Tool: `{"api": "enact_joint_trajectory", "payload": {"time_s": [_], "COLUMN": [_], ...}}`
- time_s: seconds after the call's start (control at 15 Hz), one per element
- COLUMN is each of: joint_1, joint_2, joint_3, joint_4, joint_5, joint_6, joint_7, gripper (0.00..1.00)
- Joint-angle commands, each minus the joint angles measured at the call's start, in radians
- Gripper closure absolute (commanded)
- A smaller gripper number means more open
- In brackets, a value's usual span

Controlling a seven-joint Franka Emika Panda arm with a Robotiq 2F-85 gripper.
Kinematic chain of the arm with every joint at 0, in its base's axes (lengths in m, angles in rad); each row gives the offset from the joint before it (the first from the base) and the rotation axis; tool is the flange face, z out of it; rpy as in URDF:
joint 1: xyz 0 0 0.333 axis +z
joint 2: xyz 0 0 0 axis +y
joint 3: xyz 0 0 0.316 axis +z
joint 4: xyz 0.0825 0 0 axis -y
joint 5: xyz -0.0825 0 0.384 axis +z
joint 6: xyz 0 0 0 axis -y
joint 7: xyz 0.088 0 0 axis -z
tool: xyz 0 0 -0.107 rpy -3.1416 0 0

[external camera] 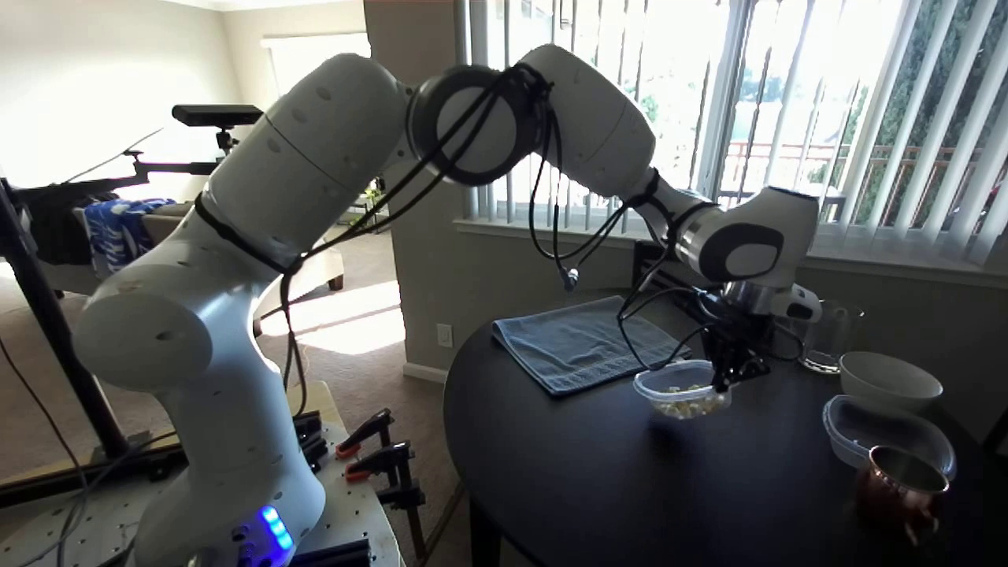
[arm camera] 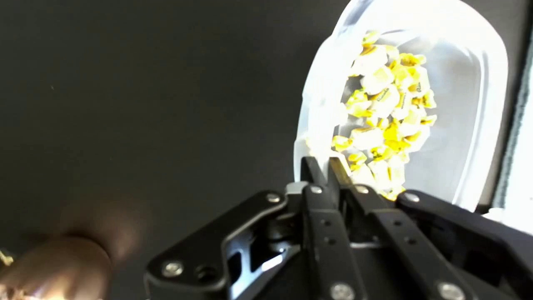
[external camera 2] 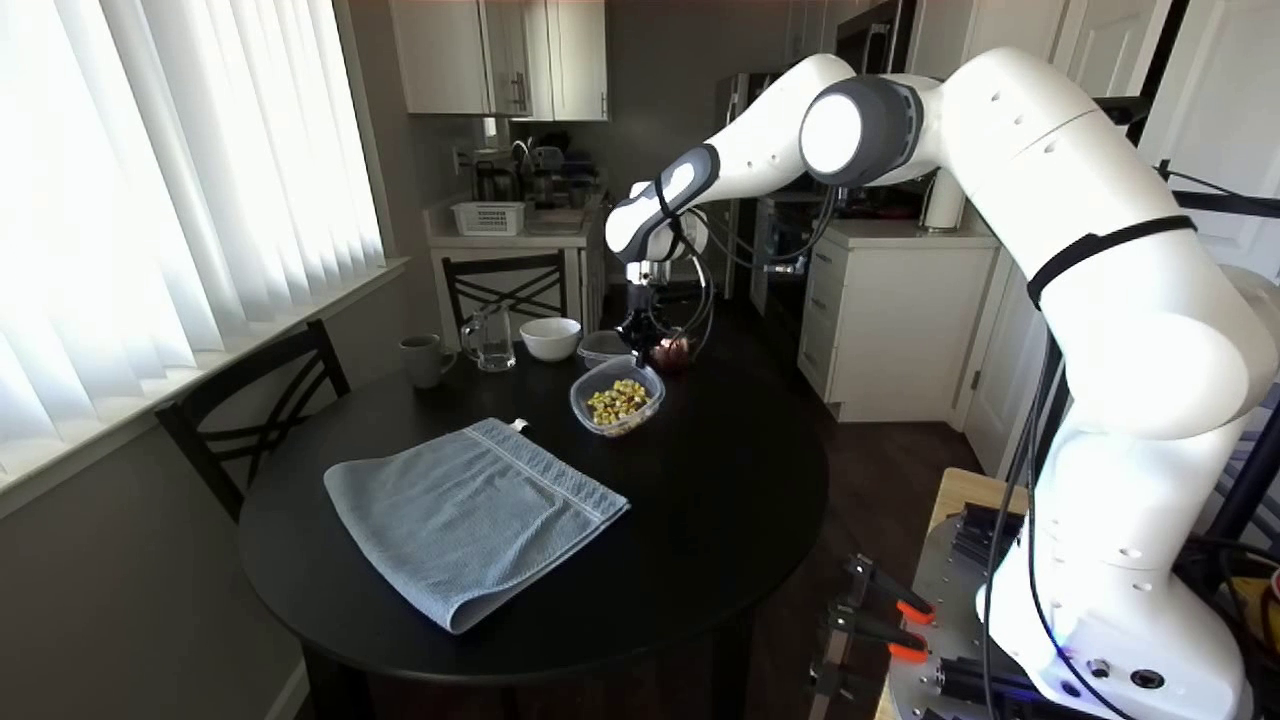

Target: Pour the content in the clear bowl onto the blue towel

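Observation:
The clear bowl shows in both exterior views and in the wrist view. It appears to be a little above the dark round table, slightly tilted. The content, yellowish wrapped-looking bits, lies inside the bowl and fills much of the wrist view. My gripper is shut on the bowl's rim, with one finger inside and one outside the wall. The blue towel lies flat beside the bowl; its edge shows at the wrist view's right.
A white bowl, a second transparent container, a copper mug and a glass mug stand on the table behind the gripper. A grey mug stands near them. Chairs stand by the table.

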Motion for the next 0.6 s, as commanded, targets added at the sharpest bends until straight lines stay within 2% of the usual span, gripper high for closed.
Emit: {"api": "enact_joint_trajectory", "payload": {"time_s": [0.0, 0.27, 0.53], "joint_1": [0.061, 0.118, 0.164], "joint_2": [-0.187, -0.277, -0.311], "joint_3": [0.01, 0.008, -0.006], "joint_4": [-0.179, -0.22, -0.241], "joint_5": [-0.03, -0.061, -0.119], "joint_6": [0.095, 0.129, 0.162], "joint_7": [-0.065, -0.077, -0.04], "gripper": [0.95, 0.95, 0.95]}}
